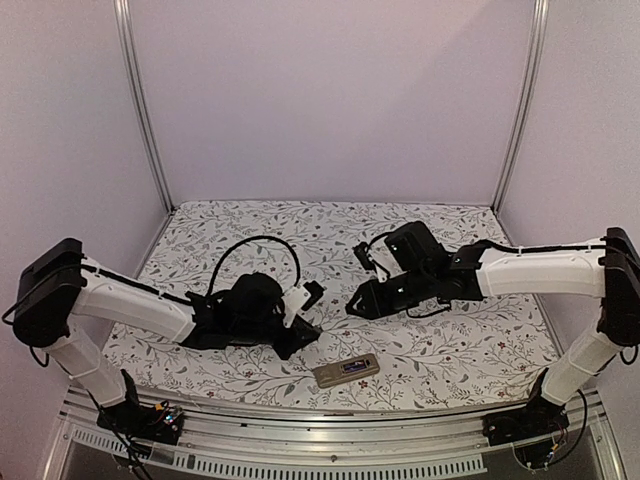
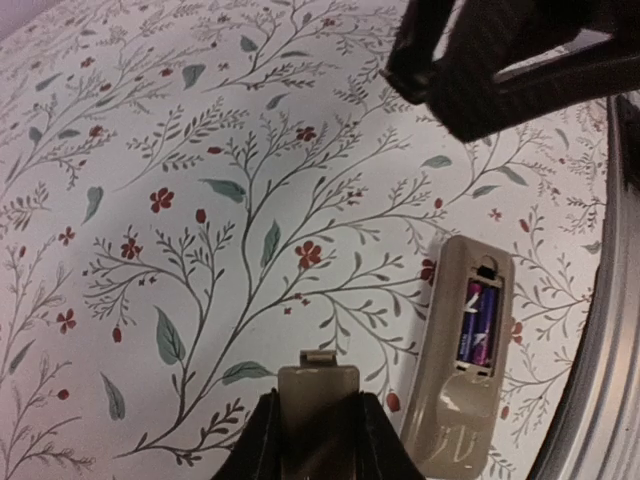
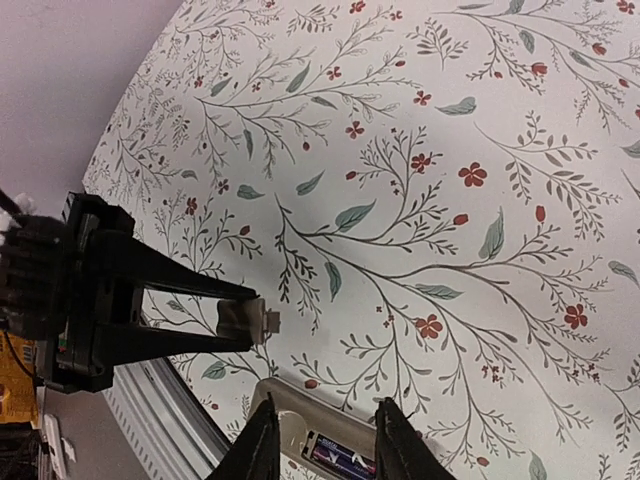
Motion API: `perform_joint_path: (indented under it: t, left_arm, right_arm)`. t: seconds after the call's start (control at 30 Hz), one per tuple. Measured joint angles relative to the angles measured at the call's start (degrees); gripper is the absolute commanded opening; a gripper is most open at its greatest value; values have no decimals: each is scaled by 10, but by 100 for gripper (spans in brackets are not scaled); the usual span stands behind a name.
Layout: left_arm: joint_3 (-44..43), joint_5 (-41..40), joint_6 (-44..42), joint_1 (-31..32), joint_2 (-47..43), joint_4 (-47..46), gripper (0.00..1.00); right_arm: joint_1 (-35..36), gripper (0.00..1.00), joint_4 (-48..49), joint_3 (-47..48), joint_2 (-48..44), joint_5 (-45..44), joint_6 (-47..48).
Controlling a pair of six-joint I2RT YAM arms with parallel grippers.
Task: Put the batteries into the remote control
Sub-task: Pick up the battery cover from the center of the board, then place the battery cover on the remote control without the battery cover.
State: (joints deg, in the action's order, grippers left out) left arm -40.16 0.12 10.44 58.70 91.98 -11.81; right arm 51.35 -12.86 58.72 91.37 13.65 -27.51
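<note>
Nesting in remote control (image 2: 447, 425) recess, batteries (image 2: 478, 325); cover (image 2: 318, 385) in left claw (image 2: 318, 405)

Floral tablecloth (image 1: 300, 222); pale lilac walls (image 1: 330, 90); aluminium corner posts (image 1: 142, 100).

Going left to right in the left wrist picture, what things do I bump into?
The tan cover in the left gripper → remote control holding batteries → metal table edge.

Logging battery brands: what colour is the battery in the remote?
The battery is purple with white markings, clearest in left wrist view.
</note>
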Motion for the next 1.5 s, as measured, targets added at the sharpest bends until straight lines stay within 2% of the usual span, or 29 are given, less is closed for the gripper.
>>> perform_joint_path:
  t: [0.27, 0.4, 0.6, 0.8, 1.27, 1.5]
  left_arm:
    - [17, 27, -37, 60, -84, -78, 13]
    - [17, 19, -58, 84, -93, -106, 13]
    - [15, 16, -70, 90, -89, -121, 13]
    - [-39, 12, -57, 104, -21, -118, 13]
    - [-113, 44, -48, 113, 128, -120, 13]
    - [-127, 71, -44, 104, 141, -88, 12]
  right_arm:
    - [-1, 35, 1, -53, -143, 27, -30]
    - [-1, 40, 5, -63, -167, 63, -46]
    - [-1, 43, -1, -74, -182, 87, -63]
    - [-6, 45, -23, -85, -208, 54, -66]
    - [-50, 47, -47, -176, -250, -1, -71]
    - [-57, 47, -46, -182, -225, -1, -58]
